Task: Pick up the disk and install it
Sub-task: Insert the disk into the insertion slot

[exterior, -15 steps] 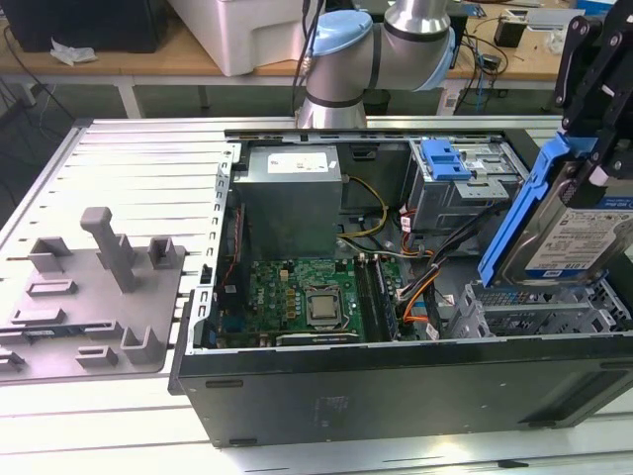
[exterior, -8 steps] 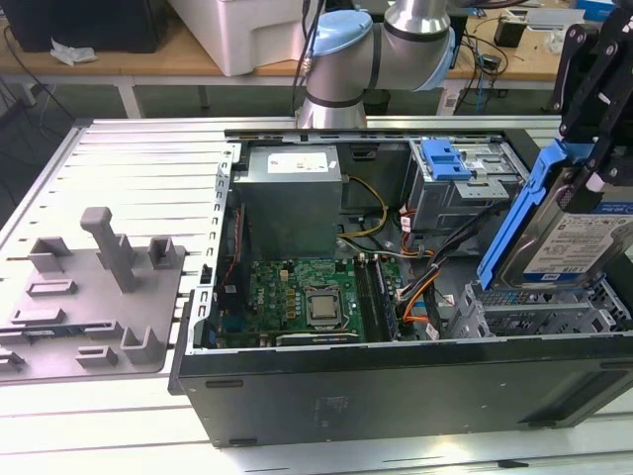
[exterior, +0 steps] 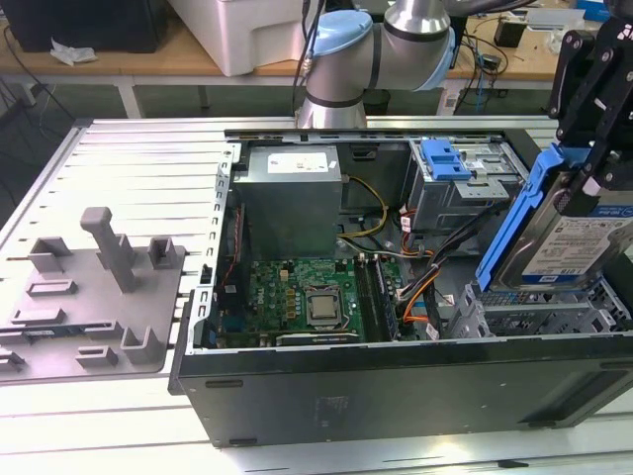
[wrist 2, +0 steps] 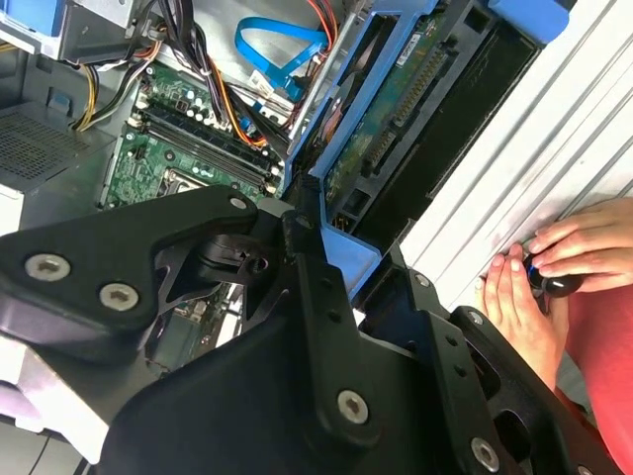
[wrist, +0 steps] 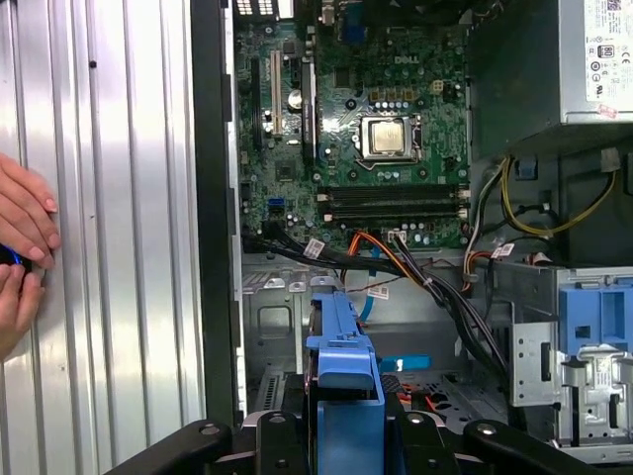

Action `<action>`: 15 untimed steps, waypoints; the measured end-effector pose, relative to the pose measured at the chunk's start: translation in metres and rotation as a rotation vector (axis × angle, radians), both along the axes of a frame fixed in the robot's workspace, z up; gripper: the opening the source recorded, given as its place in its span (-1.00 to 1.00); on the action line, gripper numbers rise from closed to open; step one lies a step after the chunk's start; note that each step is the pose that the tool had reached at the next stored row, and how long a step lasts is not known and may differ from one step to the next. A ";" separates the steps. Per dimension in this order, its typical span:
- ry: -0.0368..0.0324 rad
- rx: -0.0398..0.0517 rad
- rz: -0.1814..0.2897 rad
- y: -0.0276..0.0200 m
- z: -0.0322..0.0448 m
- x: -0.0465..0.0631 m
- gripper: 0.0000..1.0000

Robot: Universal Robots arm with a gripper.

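Disk (exterior: 569, 242): was clamped in the end effector (exterior: 593, 188), tilted over the drive bay (exterior: 539, 315) at the computer case's (exterior: 396, 391) near right, exterior view. Pickup done; not yet seated.

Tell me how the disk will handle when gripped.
Probably stiff: the disk looks metal and shows no sag held tilted in the gripper. Likely heavy for its size. Its smooth blue carrier may slip if the grip is loose.
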State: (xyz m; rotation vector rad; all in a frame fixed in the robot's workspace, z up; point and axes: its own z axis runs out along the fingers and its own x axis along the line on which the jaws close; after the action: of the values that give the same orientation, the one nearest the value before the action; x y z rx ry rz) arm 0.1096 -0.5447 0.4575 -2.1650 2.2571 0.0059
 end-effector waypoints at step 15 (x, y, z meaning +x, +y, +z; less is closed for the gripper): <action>0.0000 -0.0052 0.022 0.0001 -0.0003 -0.001 -0.27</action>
State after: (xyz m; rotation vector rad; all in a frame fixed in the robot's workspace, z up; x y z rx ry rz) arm 0.1091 -0.5446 0.4572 -2.1925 2.2356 0.0003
